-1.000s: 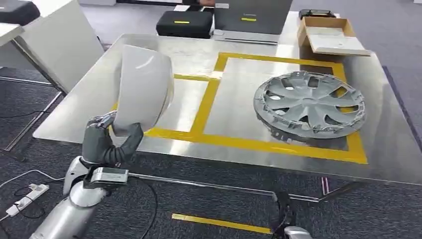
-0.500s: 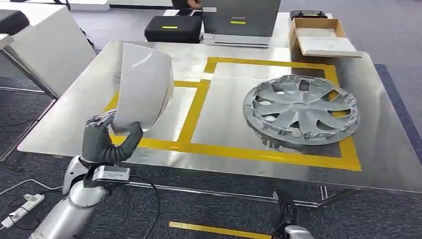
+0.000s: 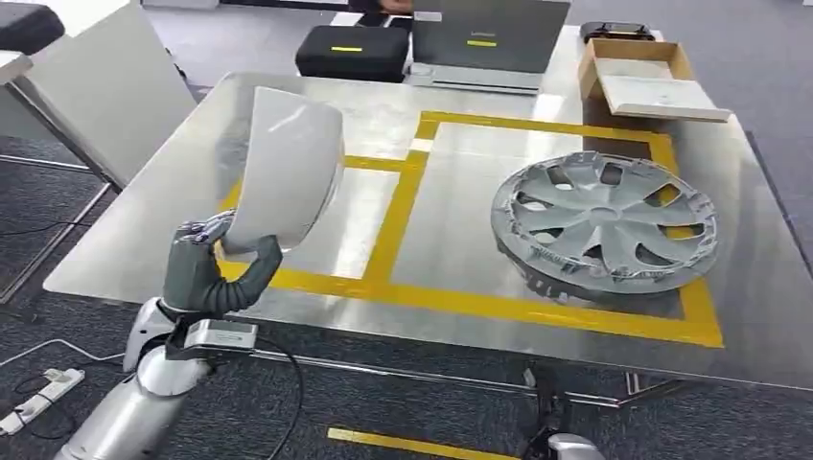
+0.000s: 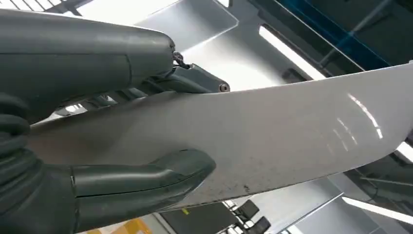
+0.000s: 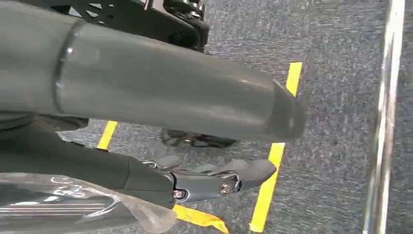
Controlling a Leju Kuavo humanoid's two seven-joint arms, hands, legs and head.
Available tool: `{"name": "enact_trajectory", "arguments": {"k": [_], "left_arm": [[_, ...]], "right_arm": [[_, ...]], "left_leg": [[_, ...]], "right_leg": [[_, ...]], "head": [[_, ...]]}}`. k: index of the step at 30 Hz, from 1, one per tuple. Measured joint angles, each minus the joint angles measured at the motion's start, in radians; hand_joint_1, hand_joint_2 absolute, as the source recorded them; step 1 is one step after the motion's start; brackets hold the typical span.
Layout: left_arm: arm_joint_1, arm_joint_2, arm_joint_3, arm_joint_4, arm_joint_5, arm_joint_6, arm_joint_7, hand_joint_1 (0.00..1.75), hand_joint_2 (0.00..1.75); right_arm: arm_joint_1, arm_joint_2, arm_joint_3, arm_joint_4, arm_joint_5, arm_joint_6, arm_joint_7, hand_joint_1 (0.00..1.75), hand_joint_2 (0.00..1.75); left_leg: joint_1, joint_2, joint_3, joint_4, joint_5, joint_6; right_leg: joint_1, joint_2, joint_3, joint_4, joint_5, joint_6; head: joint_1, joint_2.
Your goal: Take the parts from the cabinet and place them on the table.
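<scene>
One part, hubcap (image 3: 604, 225), already lies on table (image 3: 173, 206) near right edge. My left hand (image 3: 206, 273) pinches white curved panel (image 3: 288, 168) upright above front-left corner, not yet set down. Right hand (image 5: 146, 126) hangs low; its finger state I cannot tell

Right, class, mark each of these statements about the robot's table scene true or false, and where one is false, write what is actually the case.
1. The left hand holds the white curved panel above the table. True.
2. The silver hubcap lies in the left taped box. False: it lies in the right-hand box of the yellow tape.
3. The cardboard box sits at the table's far right corner. True.
4. The white panel lies flat on the table. False: it is held up, roughly upright.
5. A black case sits beyond the table's far edge. True.
</scene>
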Motion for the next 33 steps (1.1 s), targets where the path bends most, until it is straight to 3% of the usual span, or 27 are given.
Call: {"name": "enact_trajectory", "arguments": {"k": [1,2,4,6,7,9,10,11,12,13,15,17,19,21,22,23,25,26,27,28,30,31,32,33], "left_arm": [[0.000,0.000,0.000,0.000,0.000,0.000,0.000,1.75,1.75],[0.000,0.000,0.000,0.001,0.000,0.000,0.000,1.75,1.75],[0.000,0.001,-0.001,0.001,-0.001,0.000,0.000,1.75,1.75],[-0.001,0.002,-0.001,0.001,-0.001,0.000,0.000,1.75,1.75],[-0.002,0.002,-0.001,0.001,-0.004,0.000,0.000,1.75,1.75],[-0.001,0.004,-0.003,0.002,-0.021,-0.001,-0.002,1.75,1.75],[0.000,0.007,-0.005,0.003,-0.039,0.002,-0.002,1.75,1.75],[0.000,0.010,-0.007,0.005,-0.066,0.012,-0.002,1.75,1.75],[-0.001,0.013,-0.010,0.008,-0.100,0.027,0.003,1.75,1.75],[-0.005,0.015,-0.015,0.011,-0.134,0.044,0.010,1.75,1.75],[-0.022,0.022,-0.026,0.026,-0.262,0.102,0.040,1.75,1.75],[-0.052,0.029,-0.040,0.054,-0.331,0.117,0.061,1.75,1.75],[-0.082,0.039,-0.056,0.099,-0.419,0.136,0.102,1.75,1.75],[-0.153,0.049,-0.069,0.180,-0.569,0.143,0.209,1.75,1.75],[-0.213,0.052,-0.073,0.262,-0.594,0.150,0.225,1.75,1.75],[-0.268,0.054,-0.071,0.346,-0.580,0.161,0.223,1.75,1.75],[-0.355,0.064,-0.061,0.492,-0.589,0.167,0.219,1.75,1.75],[-0.391,0.067,-0.061,0.566,-0.607,0.154,0.219,1.75,1.75],[-0.417,0.068,-0.062,0.615,-0.623,0.145,0.221,1.75,1.75],[-0.440,0.072,-0.063,0.672,-0.643,0.133,0.231,1.75,1.75],[-0.486,0.077,-0.064,0.753,-0.664,0.121,0.239,1.75,1.75],[-0.507,0.079,-0.065,0.785,-0.674,0.116,0.245,1.75,1.75],[-0.530,0.083,-0.067,0.813,-0.693,0.105,0.257,1.75,1.75],[-0.548,0.085,-0.074,0.842,-0.719,0.092,0.270,1.75,1.75]], "right_arm": [[-0.002,0.000,0.000,0.000,0.000,0.000,0.000,0.00,0.00],[-0.003,0.000,0.000,0.000,0.000,0.000,0.000,0.00,0.00],[0.001,0.000,0.000,0.000,0.000,0.000,0.000,0.00,0.00],[0.000,0.000,-0.001,0.000,0.000,0.000,0.000,0.00,0.00],[-0.002,0.000,-0.002,0.000,0.000,0.000,0.000,0.00,0.00],[-0.002,0.000,-0.002,0.000,0.000,0.000,0.000,0.00,0.00],[-0.001,0.000,-0.002,0.000,0.000,0.000,0.000,0.00,0.00],[0.000,0.000,-0.002,0.000,0.000,0.001,0.000,0.00,0.00],[0.001,0.000,-0.002,0.000,0.000,0.000,0.000,0.00,0.00],[0.000,0.000,-0.002,0.000,0.000,0.000,-0.001,0.00,0.00],[0.000,0.000,0.000,0.000,0.003,-0.002,-0.003,0.00,0.00],[-0.002,0.000,0.002,0.000,0.008,-0.003,-0.003,0.00,0.00],[-0.001,0.002,0.004,0.000,0.016,-0.004,-0.001,0.00,0.00],[-0.006,0.005,0.012,0.000,0.033,-0.003,0.013,0.00,0.00],[-0.012,0.008,0.018,0.000,0.038,-0.003,0.019,0.00,0.00],[-0.021,0.012,0.023,0.001,0.041,-0.003,0.023,0.00,0.00],[-0.026,0.016,0.032,0.002,0.043,-0.002,0.030,0.00,0.00],[-0.023,0.018,0.035,0.003,0.047,-0.001,0.034,0.00,0.00],[-0.023,0.018,0.037,0.004,0.051,0.002,0.035,0.00,0.00],[-0.024,0.019,0.040,0.005,0.053,0.004,0.035,0.00,0.00],[-0.029,0.019,0.048,0.005,0.055,0.005,0.035,0.00,0.00],[-0.031,0.020,0.051,0.005,0.055,0.005,0.035,0.00,0.00],[-0.033,0.023,0.053,0.006,0.056,0.008,0.035,0.00,0.00],[-0.033,0.024,0.054,0.006,0.056,0.008,0.035,0.00,0.00]], "left_leg": [[-0.008,-0.001,-0.002,0.008,-0.006,-0.008],[-0.007,-0.002,-0.004,0.010,-0.006,-0.011],[-0.006,-0.001,-0.001,0.006,-0.004,-0.018],[-0.004,0.000,-0.002,0.017,-0.018,-0.028],[-0.003,0.002,-0.018,0.057,-0.045,-0.034],[0.000,0.002,-0.087,0.209,-0.117,-0.042],[0.000,0.002,-0.122,0.280,-0.142,-0.043],[0.000,0.002,-0.138,0.311,-0.143,-0.043],[0.000,0.002,-0.134,0.299,-0.124,-0.041],[0.000,0.002,-0.108,0.242,-0.083,-0.037],[-0.001,0.002,-0.025,0.067,0.004,-0.024],[-0.007,0.002,-0.001,0.006,-0.006,-0.019],[-0.010,0.000,-0.005,0.011,-0.006,-0.015],[0.000,0.000,0.002,-0.006,0.007,-0.001],[-0.001,-0.001,0.001,-0.007,0.009,0.003],[0.000,-0.001,-0.001,-0.007,0.011,0.007],[-0.001,0.004,-0.004,-0.006,0.011,0.008],[-0.001,0.004,-0.005,-0.006,0.012,0.008],[-0.001,0.004,-0.005,-0.005,0.012,0.008],[-0.001,0.004,-0.005,-0.004,0.012,0.007],[0.001,0.004,-0.005,0.002,0.008,0.001],[0.000,0.003,-0.008,0.005,0.004,-0.007],[-0.006,0.003,-0.016,0.016,0.003,-0.011],[-0.007,0.002,-0.018,0.012,0.008,-0.017]], "right_leg": [[0.004,0.001,0.029,-0.032,-0.013,-0.003],[0.002,0.002,0.028,-0.036,-0.014,-0.016],[0.007,0.005,0.028,-0.036,-0.015,-0.024],[0.000,0.004,0.035,-0.041,-0.010,-0.038],[0.000,0.004,0.037,-0.041,-0.013,-0.045],[0.001,0.003,0.039,-0.041,-0.015,-0.049],[0.002,0.003,0.039,-0.041,-0.015,-0.049],[0.002,0.003,0.039,-0.041,-0.015,-0.050],[0.002,0.004,0.040,-0.040,-0.015,-0.050],[0.003,0.005,0.040,-0.040,-0.016,-0.050],[0.003,0.005,0.044,-0.040,-0.017,-0.048],[0.009,0.004,0.037,-0.037,-0.018,-0.039],[0.005,0.001,0.037,-0.042,-0.014,-0.028],[0.005,-0.001,0.026,-0.037,-0.021,-0.017],[0.005,0.001,0.016,-0.013,-0.039,-0.014],[0.004,0.001,-0.013,0.044,-0.071,-0.012],[0.002,0.000,-0.094,0.208,-0.138,-0.009],[0.002,0.000,-0.117,0.254,-0.146,-0.006],[0.002,0.000,-0.116,0.248,-0.131,-0.006],[0.001,-0.001,-0.097,0.206,-0.098,-0.005],[0.000,-0.001,-0.013,0.038,-0.010,-0.006],[0.000,-0.001,0.014,-0.016,-0.012,-0.007],[0.001,0.002,0.030,-0.039,-0.017,-0.013],[0.001,0.002,0.027,-0.031,-0.015,-0.018]], "head": [[0.000,0.000],[-0.002,0.000],[-0.001,0.000],[-0.001,0.000],[-0.007,0.000],[-0.007,0.000],[-0.007,0.000],[-0.006,0.000],[-0.007,0.000],[-0.007,0.000],[-0.007,0.000],[-0.006,0.000],[-0.006,0.000],[-0.006,0.000],[-0.001,0.000],[0.008,0.000],[0.007,0.000],[0.010,0.000],[0.008,0.000],[0.008,0.000],[0.008,0.000],[0.008,0.000],[0.010,0.000],[0.008,0.000]]}}
